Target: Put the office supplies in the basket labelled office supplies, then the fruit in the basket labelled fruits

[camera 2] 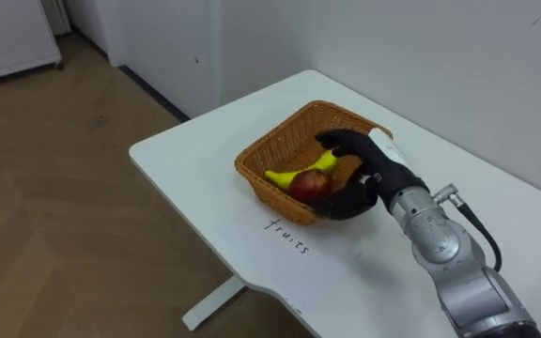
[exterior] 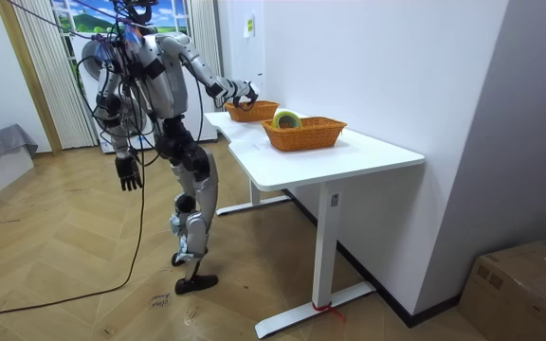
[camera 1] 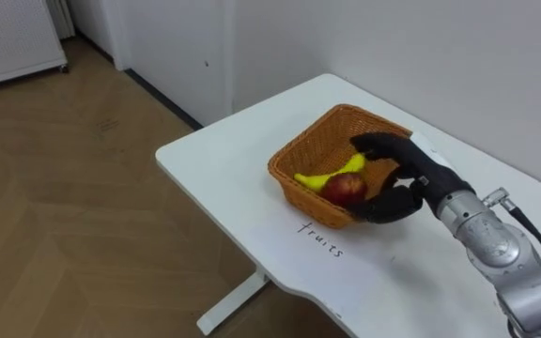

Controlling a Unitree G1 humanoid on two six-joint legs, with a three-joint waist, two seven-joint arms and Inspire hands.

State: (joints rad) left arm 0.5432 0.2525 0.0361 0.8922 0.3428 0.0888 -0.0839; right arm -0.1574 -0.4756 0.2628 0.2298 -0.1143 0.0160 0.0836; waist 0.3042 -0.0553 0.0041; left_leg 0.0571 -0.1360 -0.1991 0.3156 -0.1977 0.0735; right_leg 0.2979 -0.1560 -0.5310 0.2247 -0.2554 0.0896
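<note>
Nearest you, the robot's right hand (camera 1: 409,184) reaches in from the lower right over the white table (camera 1: 224,178). It sits at the near right corner of the wicker fruit basket (camera 1: 310,148). Just in front of that basket a handwritten label (camera 1: 320,239) is marked on the tabletop.

The hand is not clamped on anything. Its fingers (camera 1: 376,144) arch loosely above the basket's inside and its thumb (camera 1: 383,208) lies low by the front rim. The red apple (camera 1: 346,191) lies in the basket against the front wall, right beside the thumb, though you cannot tell whether they touch. The yellow banana (camera 1: 319,178) lies just behind the apple, also inside the basket, and shows in the gap under the fingers.

In the room view the robot stands at the table's far end. Its left hand (exterior: 128,173) hangs at its side with the fingers relaxed. Along the table, a second wicker basket (exterior: 306,135) holds a roll of tape (exterior: 287,119).
</note>
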